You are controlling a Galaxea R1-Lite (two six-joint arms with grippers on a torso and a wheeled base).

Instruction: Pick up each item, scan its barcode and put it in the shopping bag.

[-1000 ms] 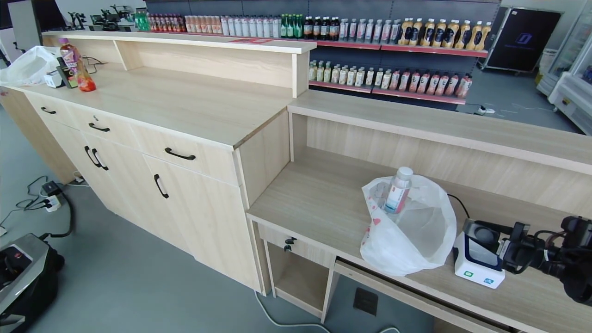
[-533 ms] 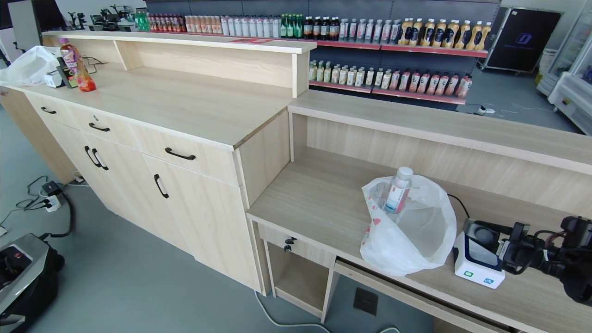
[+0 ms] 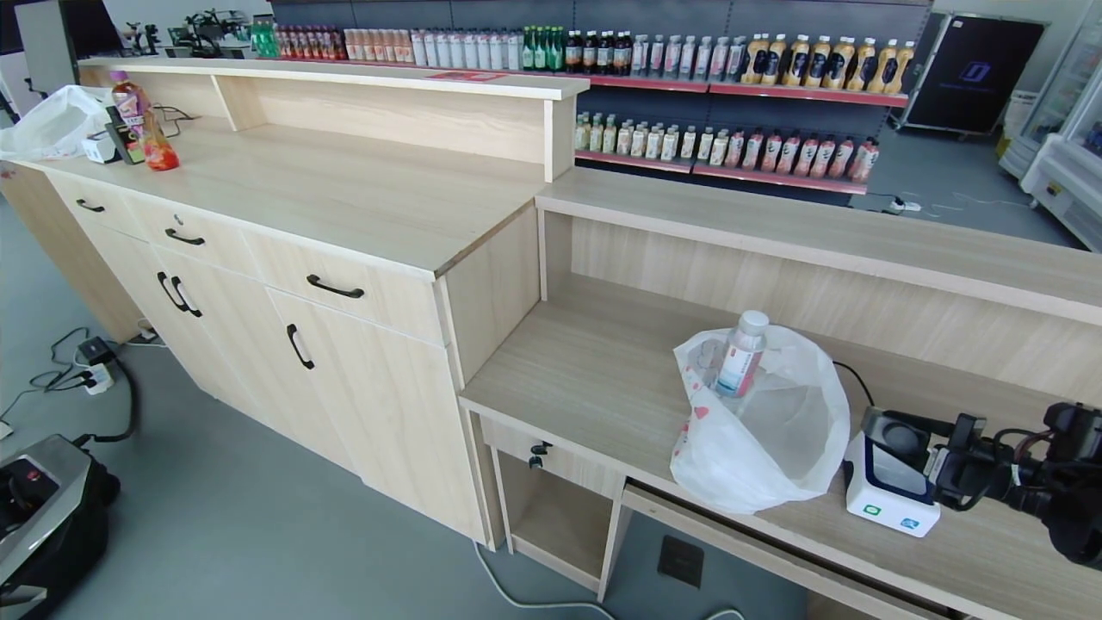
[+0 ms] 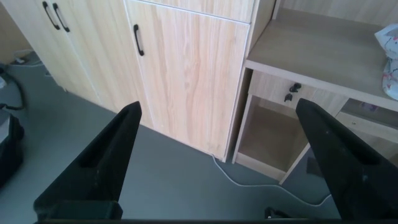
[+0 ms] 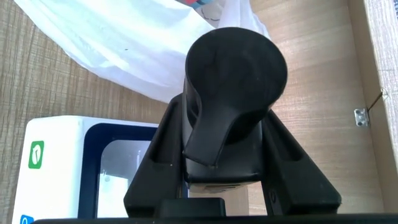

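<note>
Light — bright, even and diffuse, falling from above; no hard beams.
Shadows: soft, under the overhang of the counter (image 3: 362, 207) and deeper inside the open cubby (image 3: 551, 517).
Glare: a faint pale sheen on the grey floor (image 3: 215, 517); the shopping bag (image 3: 775, 448) glows white and translucent; a dull highlight on the black handheld scanner (image 5: 233, 68).
Distortion — the head view bows the counter's straight edges toward its borders.
Silhouette: the left gripper (image 4: 217, 106) fingers, flat black, no surface detail.

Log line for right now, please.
left gripper open, over floor | right gripper shut on black scanner by white base | bottle standing in shopping bag on counter
</note>
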